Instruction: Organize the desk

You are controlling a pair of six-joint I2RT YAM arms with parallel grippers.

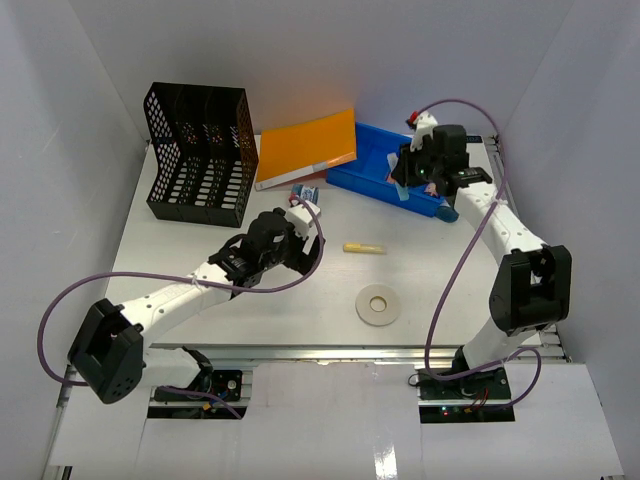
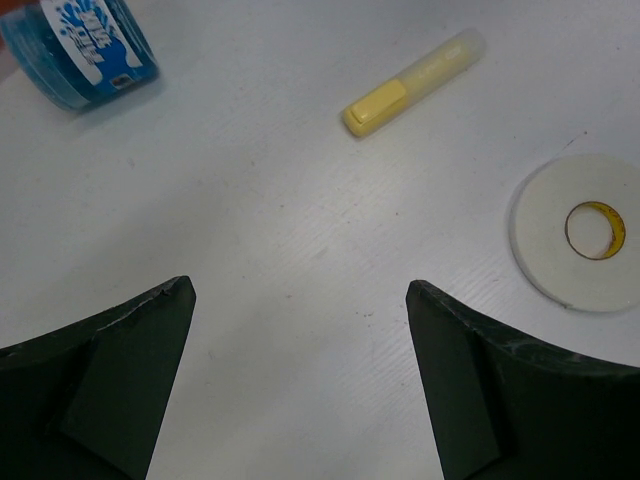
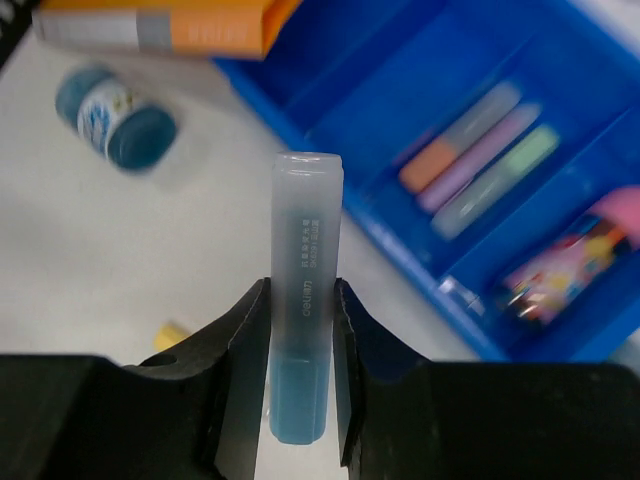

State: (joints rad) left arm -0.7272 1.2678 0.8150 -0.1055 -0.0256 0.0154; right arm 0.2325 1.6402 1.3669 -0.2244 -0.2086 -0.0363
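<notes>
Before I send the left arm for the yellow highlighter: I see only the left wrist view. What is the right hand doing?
Observer: The right hand is shut on a blue highlighter.
Operator: Where is it?
Observer: The top view shows it above the near edge of the blue tray.
Operator: What's in the tray?
Observer: One compartment holds an orange highlighter, a purple highlighter and a green highlighter, side by side.

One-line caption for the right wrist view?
Right hand grips a blue highlighter upright, blue tray with three pastel highlighters beyond.
</notes>
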